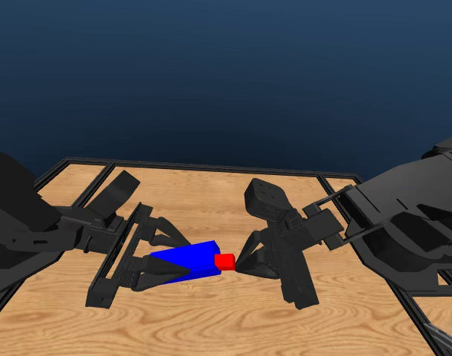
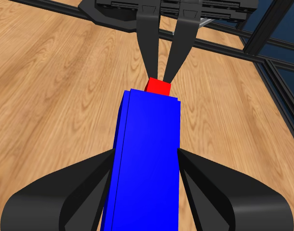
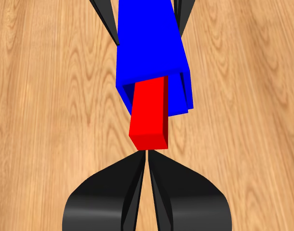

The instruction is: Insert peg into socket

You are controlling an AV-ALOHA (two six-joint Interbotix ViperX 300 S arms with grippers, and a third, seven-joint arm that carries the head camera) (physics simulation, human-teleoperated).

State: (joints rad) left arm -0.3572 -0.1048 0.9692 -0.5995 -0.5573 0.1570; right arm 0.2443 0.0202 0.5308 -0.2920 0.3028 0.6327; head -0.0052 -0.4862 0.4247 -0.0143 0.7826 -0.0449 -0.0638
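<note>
Blue, matte and rectangular, the socket block (image 1: 187, 262) sits clamped between the left gripper (image 2: 146, 192) fingers, its open mouth pointing beyond their tips. A slim bright red peg bar (image 3: 149, 115) is already partly inside that mouth, its outer end just ahead of the right gripper (image 3: 147, 161), whose fingertips look pinched nearly together; whether they hold the peg, I cannot tell. Best: push straight along the socket's axis, keeping both aligned.

Head view over table (image 1: 233, 319); opposed close wrist views sharing peg (image 3: 149, 115).
</note>
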